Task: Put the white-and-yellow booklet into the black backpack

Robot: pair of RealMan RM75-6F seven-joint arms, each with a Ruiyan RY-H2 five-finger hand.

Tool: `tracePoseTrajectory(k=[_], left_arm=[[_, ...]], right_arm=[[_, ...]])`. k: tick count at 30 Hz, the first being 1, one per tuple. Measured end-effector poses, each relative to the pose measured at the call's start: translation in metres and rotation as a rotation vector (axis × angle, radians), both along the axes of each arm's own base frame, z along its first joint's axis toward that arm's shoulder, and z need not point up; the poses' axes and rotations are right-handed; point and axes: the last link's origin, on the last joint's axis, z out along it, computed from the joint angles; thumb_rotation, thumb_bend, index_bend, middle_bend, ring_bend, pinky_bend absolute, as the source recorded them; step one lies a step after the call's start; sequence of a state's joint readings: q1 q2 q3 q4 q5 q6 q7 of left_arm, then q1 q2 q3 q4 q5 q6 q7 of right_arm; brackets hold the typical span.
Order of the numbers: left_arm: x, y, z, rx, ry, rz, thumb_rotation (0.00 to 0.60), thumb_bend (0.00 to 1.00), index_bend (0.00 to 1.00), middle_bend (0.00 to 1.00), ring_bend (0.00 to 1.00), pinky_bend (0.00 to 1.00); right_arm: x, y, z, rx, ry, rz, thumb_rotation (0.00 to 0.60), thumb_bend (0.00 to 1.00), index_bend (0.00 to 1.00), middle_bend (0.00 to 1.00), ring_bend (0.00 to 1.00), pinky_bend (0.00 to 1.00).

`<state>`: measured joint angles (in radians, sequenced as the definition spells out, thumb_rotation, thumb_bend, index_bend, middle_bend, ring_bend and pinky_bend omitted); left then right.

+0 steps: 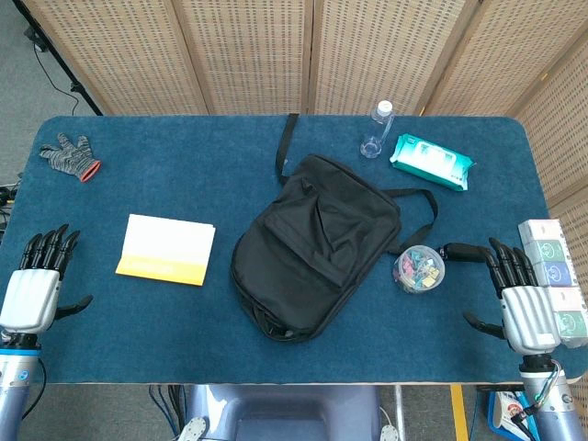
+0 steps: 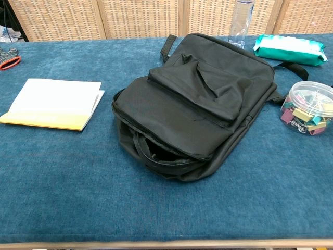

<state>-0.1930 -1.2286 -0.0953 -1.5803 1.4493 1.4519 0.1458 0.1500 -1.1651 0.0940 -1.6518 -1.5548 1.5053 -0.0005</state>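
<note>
While both hands rest apart, booklet (image 1: 166, 249) beside backpack (image 1: 317, 243), untouched

My head camera looks steeply down on the whole table (image 1: 138, 331). My chest camera views it low and close. Both share the backpack (image 1: 317, 243) and booklet (image 1: 166, 249).

Neither of my hands shows in my chest view, water bottle (image 2: 241, 21) top cut off there, glove (image 2: 9, 57) half out of frame, backpack (image 2: 192, 104) inside too dark to see, boxes (image 1: 554, 276) beside my right hand (image 1: 521, 303) clipped by head view's edge
</note>
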Motion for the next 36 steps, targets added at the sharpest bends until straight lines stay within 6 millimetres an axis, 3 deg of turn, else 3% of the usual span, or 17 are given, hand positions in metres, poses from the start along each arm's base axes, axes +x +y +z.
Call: tracePoseTrajectory(k=[18,24,36], left_arm=[[-0.004,0.004,-0.012,-0.077,0.019,-0.009,0.600,0.00,0.00,0.00,0.00,0.00],[-0.002,0.015,-0.044,-0.182,0.012,-0.035,0.600,0.00,0.00,0.00,0.00,0.00],[0.026,0.056,-0.102,-0.296,0.007,-0.121,0.600,0.00,0.00,0.00,0.00,0.00]], right_arm=[[0.000,0.000,0.001,0.004,-0.014,-0.008,0.600,0.00,0.00,0.00,0.00,0.00],[-0.002,0.001,0.005,-0.002,-0.027,-0.011,0.600,0.00,0.00,0.00,0.00,0.00],[-0.005,0.000,0.008,-0.001,-0.042,-0.024,0.600,0.00,0.00,0.00,0.00,0.00]])
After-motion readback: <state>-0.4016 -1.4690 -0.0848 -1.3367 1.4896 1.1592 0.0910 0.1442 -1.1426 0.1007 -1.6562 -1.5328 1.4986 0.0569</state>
